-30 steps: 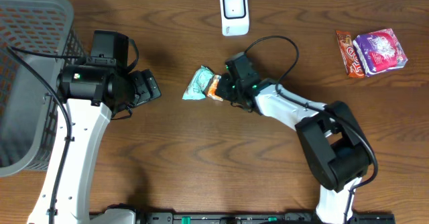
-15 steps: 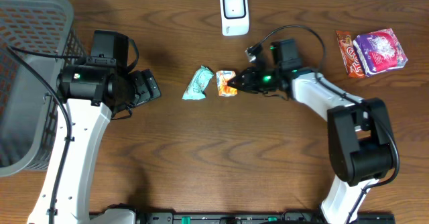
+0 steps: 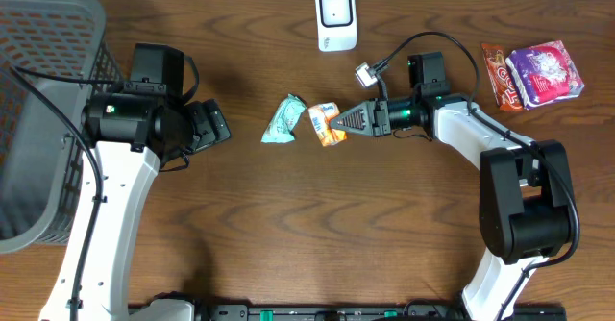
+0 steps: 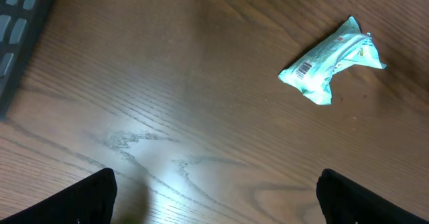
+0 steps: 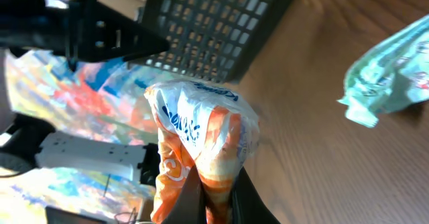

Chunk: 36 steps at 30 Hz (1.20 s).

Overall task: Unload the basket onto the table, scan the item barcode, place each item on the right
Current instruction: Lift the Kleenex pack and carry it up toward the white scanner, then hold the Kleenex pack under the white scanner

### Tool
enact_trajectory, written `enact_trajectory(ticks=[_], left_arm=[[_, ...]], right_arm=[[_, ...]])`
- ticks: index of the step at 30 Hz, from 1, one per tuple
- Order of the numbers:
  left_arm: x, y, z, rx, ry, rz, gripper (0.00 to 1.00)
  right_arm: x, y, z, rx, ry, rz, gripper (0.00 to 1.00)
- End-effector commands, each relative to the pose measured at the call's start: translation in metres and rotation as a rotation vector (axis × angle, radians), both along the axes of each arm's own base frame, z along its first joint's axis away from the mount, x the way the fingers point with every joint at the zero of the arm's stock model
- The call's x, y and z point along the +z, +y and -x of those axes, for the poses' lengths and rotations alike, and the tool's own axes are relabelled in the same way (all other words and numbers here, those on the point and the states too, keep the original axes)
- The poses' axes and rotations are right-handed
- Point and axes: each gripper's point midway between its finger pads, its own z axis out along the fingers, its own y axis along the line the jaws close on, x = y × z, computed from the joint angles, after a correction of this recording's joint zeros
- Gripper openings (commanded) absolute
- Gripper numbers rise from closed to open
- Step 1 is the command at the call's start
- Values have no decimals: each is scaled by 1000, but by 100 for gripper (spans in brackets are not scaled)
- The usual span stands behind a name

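An orange and white snack packet is pinched at one end in my right gripper, which is shut on it just right of a teal packet lying on the table. In the right wrist view the orange packet stands up between the jaws of my right gripper, with the teal packet beyond it. The white scanner stands at the back edge, above and slightly right of the held packet. My left gripper stays open at the left, and its wrist view shows the teal packet with a barcode facing up.
A dark mesh basket fills the far left of the table. Two more snack packs, one red and one purple, lie at the back right. Bare wood lies under my left gripper.
My right arm has swung out to the right and turned, taking the orange packet a little away from the teal packet. The left arm has not moved.
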Motion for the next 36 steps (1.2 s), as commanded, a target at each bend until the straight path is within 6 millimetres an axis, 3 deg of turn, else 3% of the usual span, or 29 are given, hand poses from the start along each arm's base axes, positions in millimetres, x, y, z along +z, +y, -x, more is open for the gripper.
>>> enact_trajectory(ticks=[1,5,9,13,17,21,25,30,36], left_arm=[[1,4,1,3,-2,-13,95],[1,4,1,3,-2,-13,95],[1,4,1,3,-2,-13,95],[1,4,1,3,-2,-13,95],[1,4,1,3,-2,-13,95],[1,4,1,3,-2,-13,95],[1,4,1,3,-2,-13,95],[1,4,1,3,-2,-13,95],[1,4,1,3,-2,-13,95]], right_arm=[[17,-2,8,34,-44,-61,1],[1,-1,-3,-36,32,45,1],[-33,-9,-35,-247,163,276,1],[-36,-23,-66,-417,141,437,1],[-39,-55,-98,-627,86,760,1],[-12,-86,-121,-779,-101,1073,1],[29,-95,-141,-877,-318,1227,1],[58,-83,-156,-905,-446,1194,1],[63,-70,-189,-969,-530,1114,1]])
